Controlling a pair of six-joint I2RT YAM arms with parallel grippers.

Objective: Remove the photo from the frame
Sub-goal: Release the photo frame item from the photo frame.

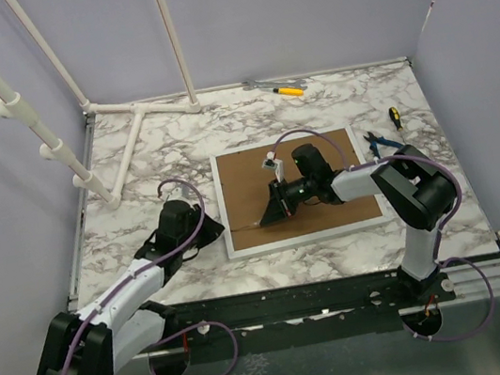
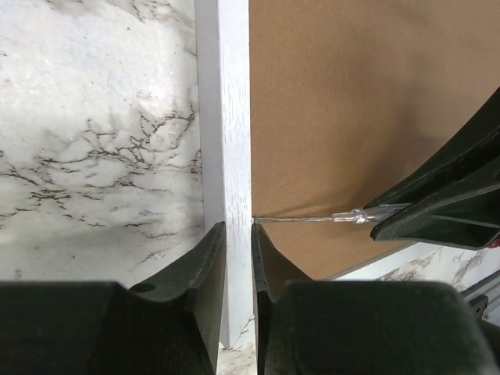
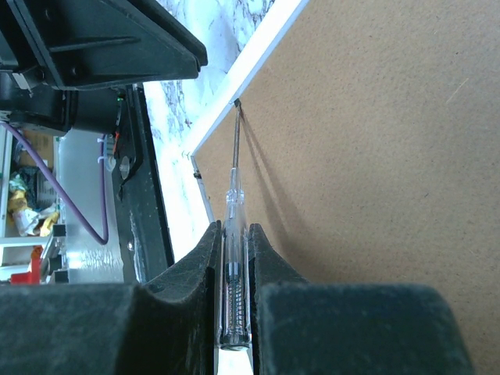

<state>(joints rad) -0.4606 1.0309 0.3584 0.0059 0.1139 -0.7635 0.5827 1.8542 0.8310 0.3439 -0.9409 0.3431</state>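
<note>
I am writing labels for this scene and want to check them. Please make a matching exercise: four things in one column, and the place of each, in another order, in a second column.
1. clear screwdriver
2. frame
3. blue pliers
4. yellow-handled tool

A. at the far edge of the table
B. on the table, right of the frame
C. held in the right gripper
D. flat on the table, brown back up

Pairs: 1-C, 2-D, 3-B, 4-A

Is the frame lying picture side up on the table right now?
No, the top view shows the frame lying face down, its brown backing board turned up inside the white border.
</note>
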